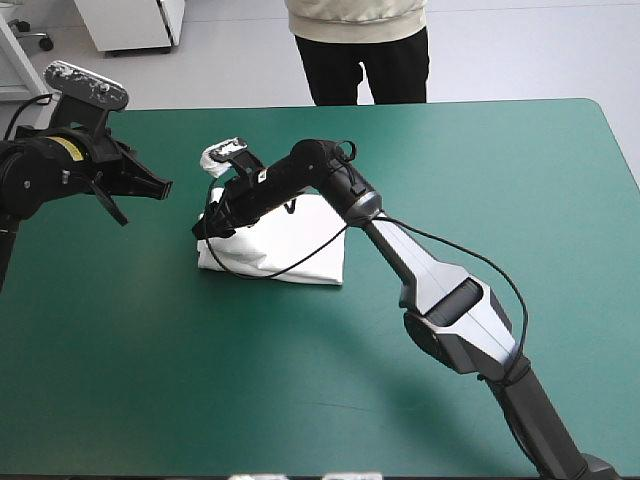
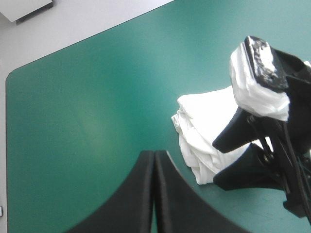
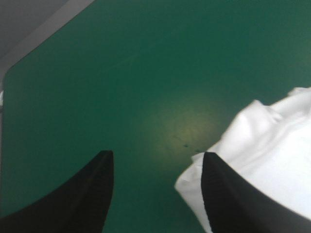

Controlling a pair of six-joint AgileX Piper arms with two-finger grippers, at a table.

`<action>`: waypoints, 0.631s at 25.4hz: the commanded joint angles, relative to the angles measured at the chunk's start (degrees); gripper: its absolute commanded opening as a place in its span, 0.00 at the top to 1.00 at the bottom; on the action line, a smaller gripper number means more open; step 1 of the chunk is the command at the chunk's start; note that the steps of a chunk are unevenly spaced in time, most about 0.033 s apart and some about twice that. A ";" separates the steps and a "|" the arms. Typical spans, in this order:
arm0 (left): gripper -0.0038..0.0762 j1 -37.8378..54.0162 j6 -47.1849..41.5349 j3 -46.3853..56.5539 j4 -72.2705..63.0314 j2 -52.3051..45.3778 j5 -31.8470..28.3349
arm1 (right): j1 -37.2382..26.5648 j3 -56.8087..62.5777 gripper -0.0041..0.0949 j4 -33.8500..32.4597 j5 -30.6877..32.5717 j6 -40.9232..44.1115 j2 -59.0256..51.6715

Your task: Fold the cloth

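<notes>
The white T-shirt (image 1: 290,245) lies as a folded bundle a little left of the table's middle. My right gripper (image 1: 207,228) reaches across the bundle to its left end and stands open, well above the cloth. In the right wrist view the right gripper (image 3: 156,154) has one finger over a corner of the T-shirt (image 3: 272,160) and the other over bare cover. My left gripper (image 1: 163,187) hovers shut, apart from the bundle on its left. From the left wrist, the shut left gripper (image 2: 154,155) faces the T-shirt (image 2: 204,121) and the open right gripper (image 2: 214,163) at its end.
Bare teal-green cover (image 1: 200,380) surrounds the bundle on all sides. The table's far left corner (image 2: 9,77) shows beyond the left gripper. The right arm's forearm (image 1: 400,250) crosses the table from the near right.
</notes>
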 commanded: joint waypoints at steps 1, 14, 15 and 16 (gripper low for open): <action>0.96 0.08 -0.71 -1.67 0.28 -1.28 -2.95 | -0.19 -1.95 0.44 3.69 1.28 -0.80 -4.16; 0.96 0.08 -0.71 -1.67 0.36 -1.28 -3.33 | -6.67 9.95 0.52 -21.42 6.39 13.06 -20.22; 0.96 0.08 -0.71 -1.67 0.33 -1.18 -3.32 | -7.53 12.93 0.52 -21.42 6.28 12.49 -22.40; 0.96 0.08 -0.75 -1.67 0.33 -1.04 -3.32 | -8.45 17.65 0.53 -21.42 5.98 11.70 -24.45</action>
